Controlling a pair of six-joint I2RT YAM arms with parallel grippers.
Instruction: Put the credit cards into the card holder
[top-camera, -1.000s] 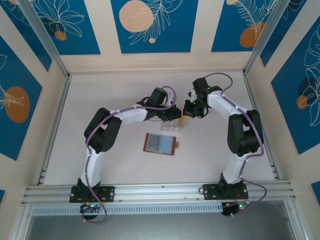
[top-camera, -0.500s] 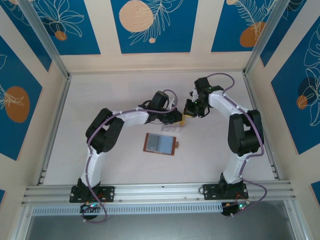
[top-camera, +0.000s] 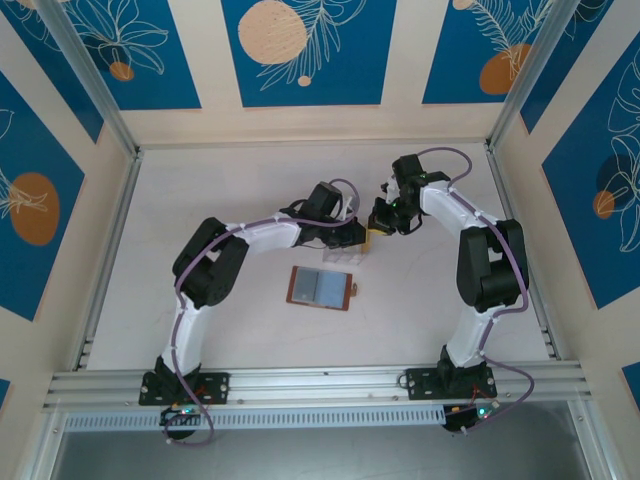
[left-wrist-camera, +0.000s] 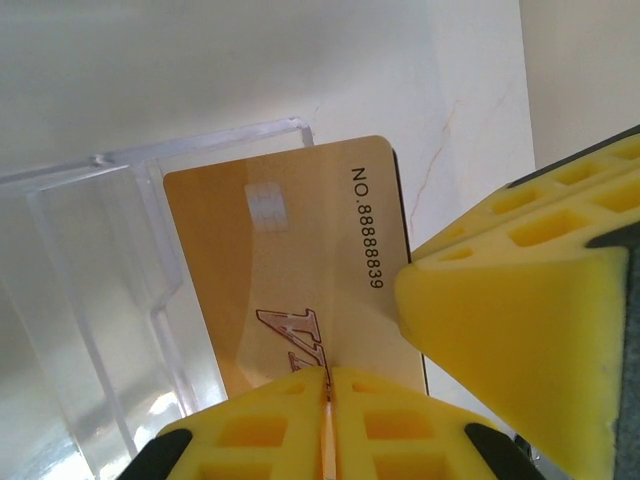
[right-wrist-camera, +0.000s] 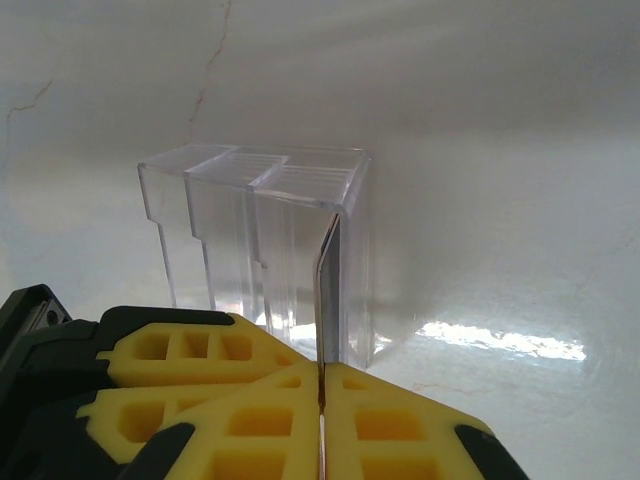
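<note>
Both arms meet over the middle of the pale surface (top-camera: 200, 200), at one thin gold-tan rectangular credit card (left-wrist-camera: 290, 250) with a number printed along one edge. The left tool (left-wrist-camera: 328, 395) is closed on the card's lower edge, its yellow foam pads pressed together with only the card's thickness between them. The right tool (right-wrist-camera: 322, 385) is pinched on the card too, which shows edge-on in its own wrist view, and one of its pads (left-wrist-camera: 500, 310) touches the card's side in the left wrist view. So the credit card is held by both at once, standing on edge right at the clear plastic box (right-wrist-camera: 260, 230) with stepped compartments. Whether its far end sits inside a compartment I cannot tell.

The small reddish-brown leather card holder (top-camera: 322, 288) lies open and flat, grey-blue pockets up, apart from both tools, on the near side of the box toward the arm bases. Its long axis runs left to right. The left tool is slightly the nearer. I judge the card must travel down and toward the bases from here — one grip letting go first — and be turned to meet a pocket mouth.
</note>
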